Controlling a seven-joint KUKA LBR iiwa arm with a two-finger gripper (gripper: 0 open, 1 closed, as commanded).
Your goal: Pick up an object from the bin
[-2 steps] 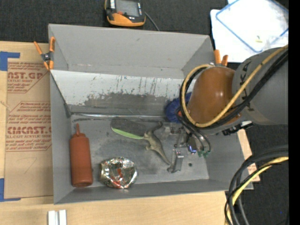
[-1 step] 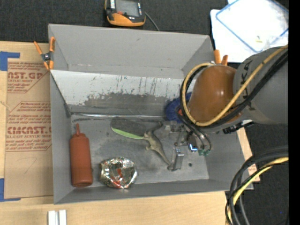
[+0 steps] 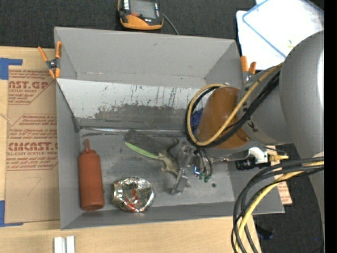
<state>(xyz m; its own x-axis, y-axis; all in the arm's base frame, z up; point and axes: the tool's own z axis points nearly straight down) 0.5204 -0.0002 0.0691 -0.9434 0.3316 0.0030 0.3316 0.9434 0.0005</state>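
- Bin: I see the grey metal bin [image 3: 142,51] across the middle of the frame, with its sloped back wall toward the top and its flat floor toward the bottom.
- Arm: the grey arm [image 3: 303,88] comes in from the right edge of the frame and reaches down over the bin's right wall.
- Wrist: an orange cover [image 3: 224,117] sits on the wrist at centre right, with a loop of yellow and black cables [image 3: 188,125] hanging round its left side.
- Gripper: the gripper [image 3: 183,174] is low over the floor, right of the frame's centre and a little below it. I cannot tell from this angle whether the pincer is wide, narrow or holding anything.
- Nearest thing: a small olive-tan object [image 3: 168,164] of irregular shape lies on the floor just left of the gripper, touching it or nearly so. I cannot tell which.
- Green strip: a thin pale-green strip [image 3: 141,148] runs from the middle of the floor toward the olive-tan object, and a dark flat piece [image 3: 145,138] lies along its upper side.
- Bottle: 1 red-brown squeeze bottle [image 3: 90,178] lies by the left wall, nozzle toward the top of the frame, well apart from the gripper.
- Foil: 1 crumpled ball of silver foil [image 3: 132,194] with red specks rests near the front wall, just right of the bottle and below left of the gripper.
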